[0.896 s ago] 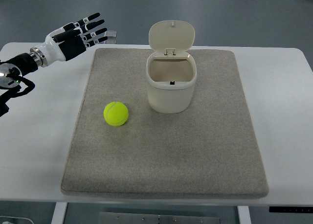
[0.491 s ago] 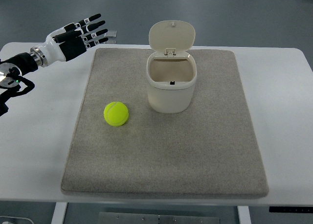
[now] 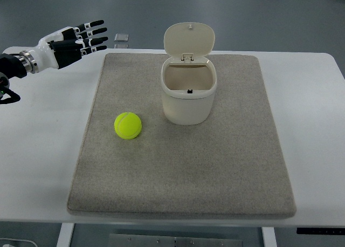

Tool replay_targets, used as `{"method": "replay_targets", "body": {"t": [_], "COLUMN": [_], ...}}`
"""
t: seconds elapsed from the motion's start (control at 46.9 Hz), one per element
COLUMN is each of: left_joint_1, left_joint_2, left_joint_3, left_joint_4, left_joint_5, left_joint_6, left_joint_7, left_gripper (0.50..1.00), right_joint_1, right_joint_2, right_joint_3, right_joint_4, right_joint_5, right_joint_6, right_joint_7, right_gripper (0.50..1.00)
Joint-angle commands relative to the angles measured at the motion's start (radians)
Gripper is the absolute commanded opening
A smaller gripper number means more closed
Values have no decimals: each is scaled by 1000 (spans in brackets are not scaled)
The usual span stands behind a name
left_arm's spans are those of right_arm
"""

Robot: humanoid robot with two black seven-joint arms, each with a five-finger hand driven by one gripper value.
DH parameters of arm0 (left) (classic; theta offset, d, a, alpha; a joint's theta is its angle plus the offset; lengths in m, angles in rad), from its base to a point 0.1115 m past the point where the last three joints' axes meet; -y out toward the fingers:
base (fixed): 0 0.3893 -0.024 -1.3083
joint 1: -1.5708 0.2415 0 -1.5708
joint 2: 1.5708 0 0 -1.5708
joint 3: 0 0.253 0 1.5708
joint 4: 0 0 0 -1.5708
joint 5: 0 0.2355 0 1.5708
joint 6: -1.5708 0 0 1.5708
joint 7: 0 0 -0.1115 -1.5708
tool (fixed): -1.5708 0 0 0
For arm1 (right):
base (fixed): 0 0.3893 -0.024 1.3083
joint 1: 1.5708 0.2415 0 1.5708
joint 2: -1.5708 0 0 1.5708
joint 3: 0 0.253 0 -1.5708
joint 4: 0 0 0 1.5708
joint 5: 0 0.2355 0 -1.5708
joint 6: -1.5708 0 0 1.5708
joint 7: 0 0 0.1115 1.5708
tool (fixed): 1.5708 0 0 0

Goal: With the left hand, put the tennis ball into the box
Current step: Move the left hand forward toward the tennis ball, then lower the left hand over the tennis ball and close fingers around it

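The left hand [image 3: 67, 41] is hovering over the far left corner of the white table [image 3: 38, 144], its arm coming in from the left edge of the view, and its fingers [image 3: 92, 33] are stretching out apart from one another, holding nothing. The tennis ball [image 3: 128, 125] is lying on the grey mat [image 3: 183, 177], on the mat's left half, well apart from the hand and near the box [image 3: 188, 93], a little in front of it and to its left without touching it. The cream box is standing upright near the far middle of the mat, its hinged lid [image 3: 189, 38] tilting back and leaving the inside showing. A small grey object [image 3: 121, 38] is lying on the floor just beyond the table's far edge, close to the fingertips; what it is cannot be told.
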Motion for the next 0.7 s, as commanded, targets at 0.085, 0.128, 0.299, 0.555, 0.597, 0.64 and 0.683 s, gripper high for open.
{"method": "replay_targets", "body": {"t": [0.085, 0.128, 0.299, 0.555, 0.597, 0.64, 0.683], "left_joint_1": [3, 5, 6, 18, 18, 18, 18], "left_joint_2": [106, 126, 170, 230, 247, 261, 270], "left_joint_3": [0, 0, -40, -47, -46, -44, -40], "left_joint_4": [-146, -175, -251, -462, -503, -538, -569], "left_joint_5": [259, 328, 535, 816, 870, 916, 962], "left_joint_6": [0, 0, 0, 20, 60, 97, 124], "left_joint_7": [-84, -103, -170, -172, -172, -172, -172], "left_gripper": [994, 992, 992, 990, 990, 990, 990], "right_joint_1": [0, 0, 0, 0, 0, 0, 0], "right_joint_2": [0, 0, 0, 0, 0, 0, 0], "right_joint_3": [0, 0, 0, 0, 0, 0, 0], "right_joint_4": [0, 0, 0, 0, 0, 0, 0], "right_joint_5": [0, 0, 0, 0, 0, 0, 0], "right_joint_6": [0, 0, 0, 0, 0, 0, 0], "right_joint_7": [0, 0, 0, 0, 0, 0, 0], "right_gripper": [938, 938, 938, 938, 938, 938, 938]}}
